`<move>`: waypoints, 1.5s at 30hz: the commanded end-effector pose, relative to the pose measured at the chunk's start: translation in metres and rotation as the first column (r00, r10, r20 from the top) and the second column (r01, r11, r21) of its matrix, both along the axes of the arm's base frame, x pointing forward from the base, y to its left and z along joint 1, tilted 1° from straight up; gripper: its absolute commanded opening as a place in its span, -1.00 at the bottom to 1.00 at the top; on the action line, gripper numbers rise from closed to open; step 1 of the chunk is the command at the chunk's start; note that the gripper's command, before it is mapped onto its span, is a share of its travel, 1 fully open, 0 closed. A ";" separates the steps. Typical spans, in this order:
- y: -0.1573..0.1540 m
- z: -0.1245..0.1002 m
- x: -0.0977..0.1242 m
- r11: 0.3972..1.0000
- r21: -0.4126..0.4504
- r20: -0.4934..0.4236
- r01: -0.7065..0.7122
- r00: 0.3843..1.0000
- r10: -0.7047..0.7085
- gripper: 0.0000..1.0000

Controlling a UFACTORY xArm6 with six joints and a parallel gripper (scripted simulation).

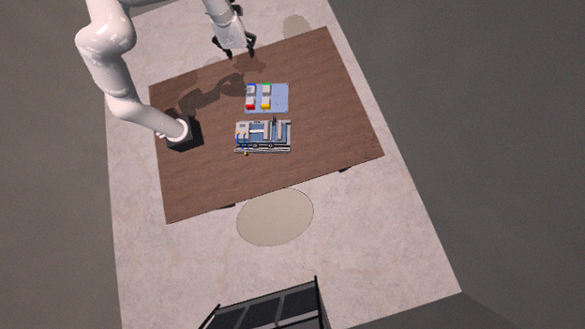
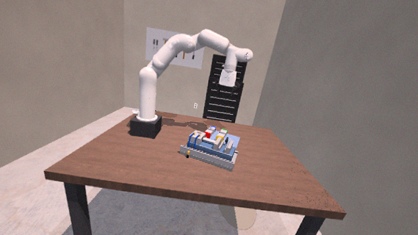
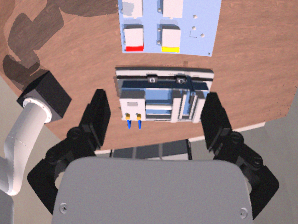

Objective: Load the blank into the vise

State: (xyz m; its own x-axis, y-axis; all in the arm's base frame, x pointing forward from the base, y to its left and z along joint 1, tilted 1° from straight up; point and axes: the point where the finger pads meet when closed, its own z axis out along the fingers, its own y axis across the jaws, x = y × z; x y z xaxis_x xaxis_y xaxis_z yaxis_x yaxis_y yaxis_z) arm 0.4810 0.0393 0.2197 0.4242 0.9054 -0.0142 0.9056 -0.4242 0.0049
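Observation:
The blank with the yellow end [image 1: 265, 100] [image 3: 171, 36] lies on the blue infeed plate [image 1: 282, 108] [image 3: 200, 47], its yellow end toward the vise. Blanks with a red end [image 1: 250, 100] [image 3: 134, 36], a blue end [image 1: 251, 89] and a green end [image 1: 266, 89] lie on the same plate. The vise stands beside the plate, its fixed jaw [image 1: 279, 130] [image 2: 229, 147] on the side away from the hoses. The dark work stop [image 1: 274, 121] is at the plate-side end. No blank shows between the jaws. My gripper [image 1: 240, 55] [image 2: 226, 92] [image 3: 156, 102] is open and empty, high above the table behind the plate.
The hose block [image 1: 242, 130] [image 3: 132, 107] with two blue hoses is at the vise's other end. A grey slotted rail [image 1: 263, 150] [image 2: 207, 157] runs along the vise's far side from the plate. The black arm base [image 1: 185, 136] [image 2: 145, 126] stands to the left on the brown table [image 1: 211, 170].

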 end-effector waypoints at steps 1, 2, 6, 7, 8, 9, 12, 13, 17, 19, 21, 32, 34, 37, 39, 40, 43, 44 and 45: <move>0.001 0.001 -0.001 1.000 0.000 0.004 0.000 1.000 0.000 1.00; 0.001 0.001 -0.001 1.000 0.000 0.004 0.000 1.000 0.000 1.00; 0.001 0.001 -0.001 1.000 0.000 0.004 0.000 1.000 0.000 1.00; 0.001 0.001 -0.001 1.000 0.000 0.004 0.000 1.000 0.000 1.00; 0.002 0.001 -0.001 1.000 0.000 0.004 0.000 1.000 0.000 1.00; 0.002 0.000 -0.002 1.000 0.000 0.004 0.000 1.000 0.000 1.00; 0.002 0.000 -0.002 1.000 0.000 0.004 0.000 1.000 0.000 1.00; 0.003 0.000 -0.003 1.000 0.000 0.004 0.000 1.000 0.000 1.00; 0.003 -0.001 -0.004 1.000 0.000 0.004 0.000 1.000 0.000 1.00; 0.003 -0.001 -0.004 1.000 0.000 0.004 0.000 1.000 0.000 1.00; 0.003 -0.001 -0.004 1.000 0.000 0.004 0.000 1.000 0.000 1.00; 0.004 -0.001 -0.005 1.000 0.000 0.004 0.000 1.000 0.000 1.00; 0.004 -0.001 -0.005 1.000 0.000 0.004 0.000 1.000 0.000 1.00; 0.004 -0.001 -0.005 1.000 0.000 0.004 0.000 1.000 0.000 1.00; 0.004 -0.001 -0.005 1.000 0.000 0.004 0.000 1.000 0.000 1.00; 0.004 -0.001 -0.005 1.000 0.000 0.004 0.000 1.000 0.000 1.00; 0.005 -0.002 -0.005 1.000 0.000 0.004 0.000 1.000 0.000 1.00; 0.005 -0.002 -0.005 1.000 0.000 0.004 0.000 1.000 0.000 1.00; 0.005 -0.002 -0.005 1.000 0.000 0.004 0.000 1.000 0.000 1.00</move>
